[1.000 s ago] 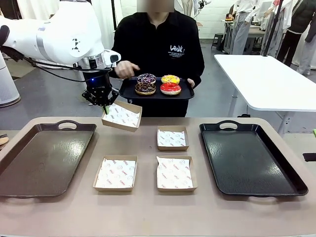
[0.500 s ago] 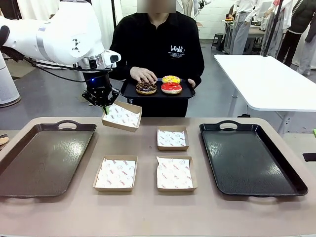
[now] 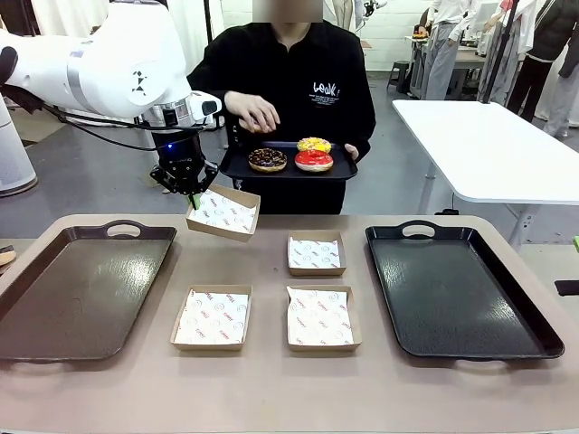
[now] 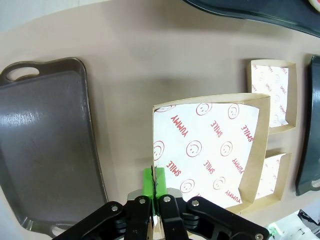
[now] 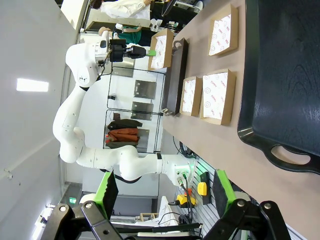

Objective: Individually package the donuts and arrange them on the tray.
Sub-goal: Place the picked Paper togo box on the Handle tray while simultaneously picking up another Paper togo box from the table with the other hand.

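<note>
A person at the far side holds a small black serving tray (image 3: 237, 168) with three donuts: chocolate (image 3: 268, 159), yellow (image 3: 313, 145) and red (image 3: 313, 161). The person's other hand (image 3: 255, 112) is raised above that tray; I cannot tell what it holds. My left gripper (image 3: 190, 189) is shut on the corner of a paper-lined cardboard box (image 3: 223, 212), holding it tilted above the table's far left. In the left wrist view the left gripper (image 4: 154, 181) pinches the wall of that box (image 4: 210, 145). My right gripper (image 5: 165, 180) is open and holds nothing.
A brown tray (image 3: 54, 298) lies at the table's left and a black tray (image 3: 457, 289) at its right. Three more lined boxes (image 3: 316, 254) (image 3: 212, 318) (image 3: 322, 317) sit between them. A white table (image 3: 488, 145) stands behind on the right.
The person's hand came down on the purple sprinkled donut on the serving tray, then rose; that donut is gone from the tray. My arms and the held box have stayed still.
</note>
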`<state>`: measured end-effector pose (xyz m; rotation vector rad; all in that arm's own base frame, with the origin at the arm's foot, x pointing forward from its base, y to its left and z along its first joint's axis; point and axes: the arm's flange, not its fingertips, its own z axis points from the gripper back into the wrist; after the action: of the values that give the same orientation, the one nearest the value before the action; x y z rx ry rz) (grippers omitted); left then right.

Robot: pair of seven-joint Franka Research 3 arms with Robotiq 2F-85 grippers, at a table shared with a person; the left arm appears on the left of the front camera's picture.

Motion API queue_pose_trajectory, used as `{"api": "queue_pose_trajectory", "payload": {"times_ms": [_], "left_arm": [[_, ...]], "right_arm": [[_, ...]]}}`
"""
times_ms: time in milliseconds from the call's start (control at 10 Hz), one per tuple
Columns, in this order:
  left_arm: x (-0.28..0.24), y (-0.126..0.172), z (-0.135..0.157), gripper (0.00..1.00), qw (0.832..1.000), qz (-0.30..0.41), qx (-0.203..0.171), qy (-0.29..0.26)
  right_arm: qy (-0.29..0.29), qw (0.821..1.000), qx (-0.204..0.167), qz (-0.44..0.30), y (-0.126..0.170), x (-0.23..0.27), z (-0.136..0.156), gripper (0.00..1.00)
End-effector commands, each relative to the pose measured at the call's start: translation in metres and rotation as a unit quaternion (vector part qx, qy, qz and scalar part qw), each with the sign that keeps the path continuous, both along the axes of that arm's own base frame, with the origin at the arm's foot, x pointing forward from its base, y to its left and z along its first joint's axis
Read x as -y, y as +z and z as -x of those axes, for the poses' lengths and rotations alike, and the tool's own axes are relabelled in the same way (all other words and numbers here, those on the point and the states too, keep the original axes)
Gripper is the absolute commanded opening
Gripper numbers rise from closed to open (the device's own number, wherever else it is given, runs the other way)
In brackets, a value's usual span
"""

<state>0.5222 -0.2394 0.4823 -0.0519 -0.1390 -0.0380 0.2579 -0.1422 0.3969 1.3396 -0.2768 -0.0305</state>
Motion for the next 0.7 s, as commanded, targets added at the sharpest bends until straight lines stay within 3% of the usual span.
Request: {"api": "queue_pose_trajectory", "payload": {"times_ms": [0, 600], "left_arm": [[-0.0006, 0.0003, -0.0001, 0.00, 1.000, 0.000, 0.000, 0.000], [-0.0006, 0.0003, -0.0001, 0.00, 1.000, 0.000, 0.000, 0.000]], "right_arm": [[-0.001, 1.000, 0.007, -0.009, 0.0001, -0.0001, -0.0019, 1.00], [-0.001, 1.000, 0.007, -0.009, 0.0001, -0.0001, -0.0019, 1.00]]}}
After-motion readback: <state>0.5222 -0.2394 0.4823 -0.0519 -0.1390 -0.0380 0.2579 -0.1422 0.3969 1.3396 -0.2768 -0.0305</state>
